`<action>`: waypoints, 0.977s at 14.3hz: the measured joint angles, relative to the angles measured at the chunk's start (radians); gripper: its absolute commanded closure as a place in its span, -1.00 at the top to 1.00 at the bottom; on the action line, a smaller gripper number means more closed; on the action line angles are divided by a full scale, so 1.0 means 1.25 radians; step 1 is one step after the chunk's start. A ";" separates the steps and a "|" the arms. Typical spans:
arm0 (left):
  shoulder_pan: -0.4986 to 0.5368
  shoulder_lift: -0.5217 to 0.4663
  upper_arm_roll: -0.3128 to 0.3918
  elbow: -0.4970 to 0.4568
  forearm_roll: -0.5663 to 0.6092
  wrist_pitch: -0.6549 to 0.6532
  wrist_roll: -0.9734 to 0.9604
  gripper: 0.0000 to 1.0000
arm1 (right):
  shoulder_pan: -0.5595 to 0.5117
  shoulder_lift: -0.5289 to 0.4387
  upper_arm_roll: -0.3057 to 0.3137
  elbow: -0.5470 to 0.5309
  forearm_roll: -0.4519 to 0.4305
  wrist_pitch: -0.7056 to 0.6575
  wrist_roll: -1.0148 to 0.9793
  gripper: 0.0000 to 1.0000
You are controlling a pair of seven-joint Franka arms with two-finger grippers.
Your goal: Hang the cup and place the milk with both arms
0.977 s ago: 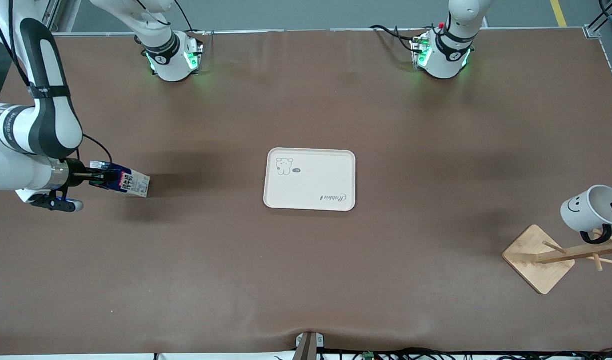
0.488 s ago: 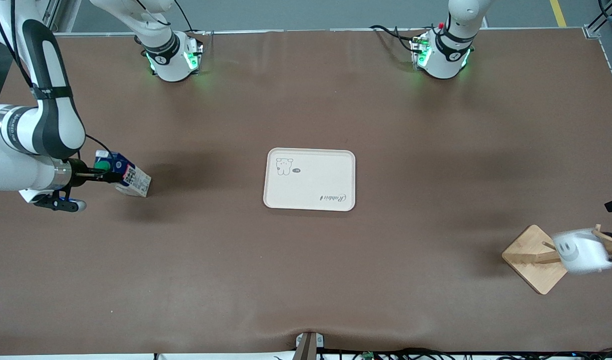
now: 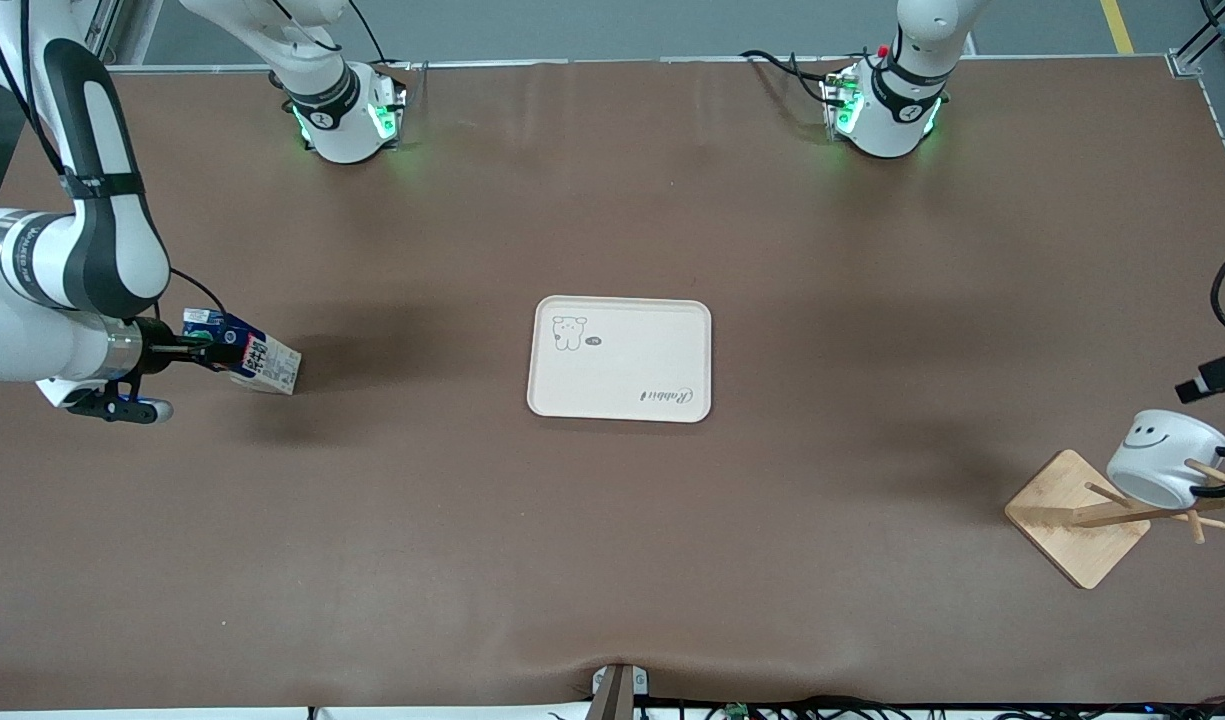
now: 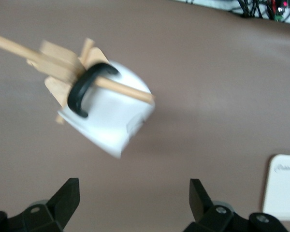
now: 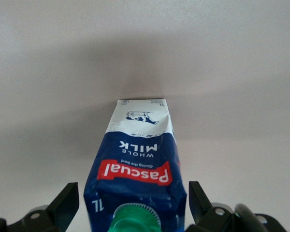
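Note:
The cup point(image 3: 1162, 465), a white mug with a smiley face, hangs by its black handle on a peg of the wooden rack point(image 3: 1077, 515) at the left arm's end of the table. In the left wrist view the cup point(image 4: 111, 121) hangs tilted on the peg, and my left gripper point(image 4: 134, 195) stands open and apart from it with nothing between its fingers. The milk point(image 3: 247, 362), a dark-blue carton, stands on the table at the right arm's end. My right gripper point(image 5: 133, 198) is open around its green-capped end point(image 5: 135, 220), with a gap on each side.
A white tray point(image 3: 622, 375) with a small bear drawing lies in the middle of the table, and its corner point(image 4: 285, 193) shows in the left wrist view. The rack's square base sits near the table's edge.
The left gripper opened and let go of the cup, which swung and now hangs on the peg; the gripper drew back. The right gripper opened off the milk, which stays on the table.

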 measured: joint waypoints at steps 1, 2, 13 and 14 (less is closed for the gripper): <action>-0.001 -0.013 -0.007 0.000 0.000 -0.026 -0.014 1.00 | 0.000 0.000 0.000 0.000 0.000 0.000 -0.001 1.00; -0.002 -0.025 -0.010 0.000 0.000 -0.048 -0.024 1.00 | 0.000 0.000 0.000 0.000 0.000 0.000 -0.001 1.00; -0.003 -0.105 -0.091 0.000 0.087 -0.164 -0.051 1.00 | -0.001 0.000 0.000 -0.002 0.000 -0.001 -0.003 1.00; -0.004 -0.113 -0.104 0.000 0.094 -0.174 -0.072 1.00 | -0.001 0.000 0.000 -0.003 0.000 -0.003 -0.003 1.00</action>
